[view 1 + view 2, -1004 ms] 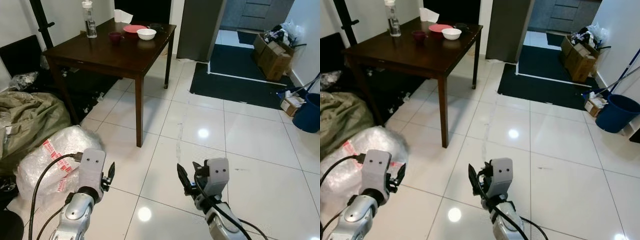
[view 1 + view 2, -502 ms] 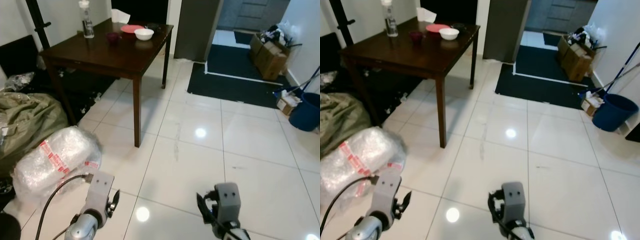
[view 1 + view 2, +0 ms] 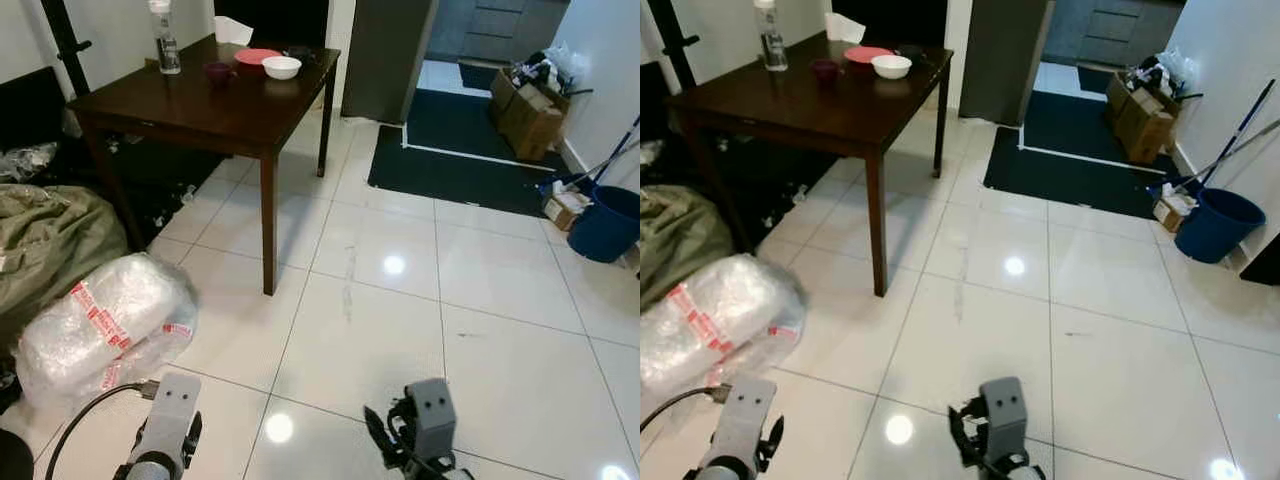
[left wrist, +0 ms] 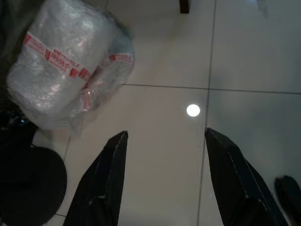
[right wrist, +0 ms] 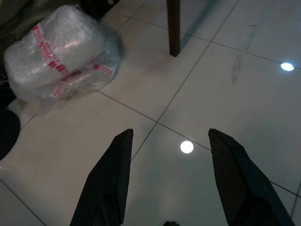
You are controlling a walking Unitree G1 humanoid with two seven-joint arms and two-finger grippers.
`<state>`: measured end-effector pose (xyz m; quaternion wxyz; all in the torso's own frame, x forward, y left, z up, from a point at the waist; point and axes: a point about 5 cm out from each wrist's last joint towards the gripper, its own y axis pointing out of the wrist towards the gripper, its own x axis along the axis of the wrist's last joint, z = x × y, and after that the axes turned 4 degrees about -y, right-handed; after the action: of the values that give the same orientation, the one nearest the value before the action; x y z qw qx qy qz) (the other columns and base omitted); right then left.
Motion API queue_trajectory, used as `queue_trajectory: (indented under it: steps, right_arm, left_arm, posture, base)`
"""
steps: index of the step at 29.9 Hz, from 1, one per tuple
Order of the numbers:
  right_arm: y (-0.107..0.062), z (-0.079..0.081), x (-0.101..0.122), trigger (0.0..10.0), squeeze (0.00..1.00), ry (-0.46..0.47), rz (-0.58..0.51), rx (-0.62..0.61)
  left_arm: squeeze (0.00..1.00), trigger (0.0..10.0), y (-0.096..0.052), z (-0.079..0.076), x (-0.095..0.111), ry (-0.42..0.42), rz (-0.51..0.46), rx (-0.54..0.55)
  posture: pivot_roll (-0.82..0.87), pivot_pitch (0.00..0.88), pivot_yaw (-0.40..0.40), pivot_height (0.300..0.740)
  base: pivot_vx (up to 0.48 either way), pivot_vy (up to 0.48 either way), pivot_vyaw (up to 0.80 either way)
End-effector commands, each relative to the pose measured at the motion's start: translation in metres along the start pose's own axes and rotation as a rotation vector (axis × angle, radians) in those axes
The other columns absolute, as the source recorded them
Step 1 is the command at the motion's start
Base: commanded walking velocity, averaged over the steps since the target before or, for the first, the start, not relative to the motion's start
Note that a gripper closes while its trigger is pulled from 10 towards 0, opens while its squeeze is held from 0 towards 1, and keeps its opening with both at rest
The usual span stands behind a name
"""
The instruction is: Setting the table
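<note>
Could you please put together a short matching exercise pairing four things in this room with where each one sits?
Things:
1. white bowl
2. bubble-wrapped bundle
3. blue bucket
4. cardboard boxes

Places:
A. on the floor, left of the robot, near the table leg
B. on the dark wooden table, at its far end
C. against the right wall, beside the dark mat
D. far right, behind the mat, by the doorway

Pairs: 1-B, 2-A, 3-C, 4-D
</note>
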<state>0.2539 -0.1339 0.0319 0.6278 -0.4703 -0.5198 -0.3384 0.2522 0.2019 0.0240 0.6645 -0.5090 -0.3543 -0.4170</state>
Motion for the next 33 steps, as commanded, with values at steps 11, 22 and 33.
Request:
queue_trajectory:
  steps: [11,22,33]
  right_arm:
    - [-0.002,0.009,-0.022,10.0,0.0,0.0,0.076,0.07]
    - [-0.003,0.002,-0.028,10.0,0.0,0.021,0.079,0.038]
    - [-0.003,-0.001,-0.028,10.0,0.0,0.019,0.074,0.027]
  left_arm:
    - [0.0,10.0,-0.006,-0.002,-0.012,0.007,-0.017,-0.025]
    - [0.0,10.0,-0.002,-0.005,-0.009,0.023,-0.051,-0.06]
    - [0.0,10.0,0.0,-0.008,-0.006,0.015,-0.069,-0.085]
  posture:
    - [0.05,0.107,0.003,0.74]
    - [0.05,0.111,0.014,0.74]
    - [0.04,0.107,0.015,0.74]
  base:
    - [0.0,0.0,0.0]
    - [0.0,0.0,0.0]
    - [0.0,0.0,0.0]
